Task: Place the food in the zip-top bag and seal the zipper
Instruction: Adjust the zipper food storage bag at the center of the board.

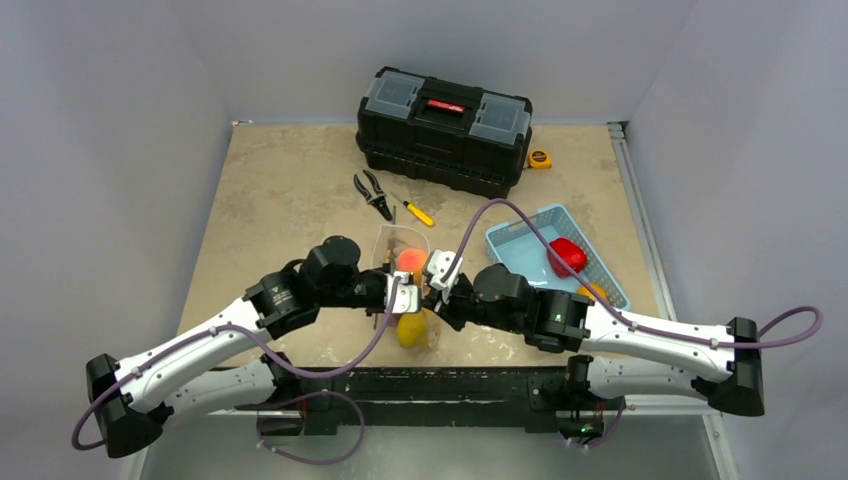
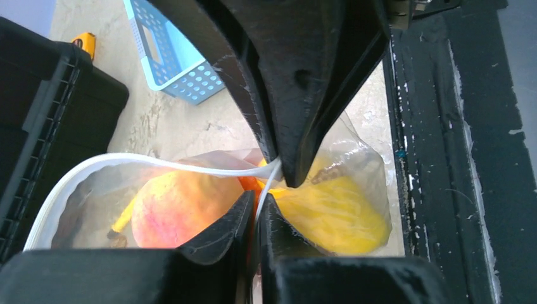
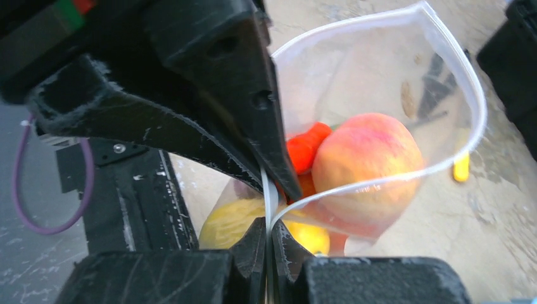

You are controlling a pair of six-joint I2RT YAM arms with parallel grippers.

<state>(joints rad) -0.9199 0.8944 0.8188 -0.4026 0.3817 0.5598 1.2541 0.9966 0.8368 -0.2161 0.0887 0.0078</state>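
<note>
The zip-top bag (image 1: 400, 247) hangs between both grippers at the table's near middle, its mouth open in a loop (image 3: 472, 95). Inside it are a peach (image 3: 367, 158), an orange carrot (image 3: 304, 145) and a yellow fruit (image 2: 342, 215). My left gripper (image 2: 258, 199) is shut on the zipper (image 2: 190, 166) strip at one end of the mouth. My right gripper (image 3: 269, 225) is shut on the same strip right beside it, fingertips nearly touching the left's. A red food piece (image 1: 567, 255) lies in the light blue basket (image 1: 520, 235). An orange piece (image 1: 592, 291) shows inside the basket, half hidden by the right arm.
A black toolbox (image 1: 445, 128) stands at the back, with a yellow tape measure (image 1: 540, 158) to its right. Pliers (image 1: 373, 193) and a yellow-handled screwdriver (image 1: 415, 211) lie just behind the bag. The black mounting rail (image 1: 450, 385) runs along the near edge.
</note>
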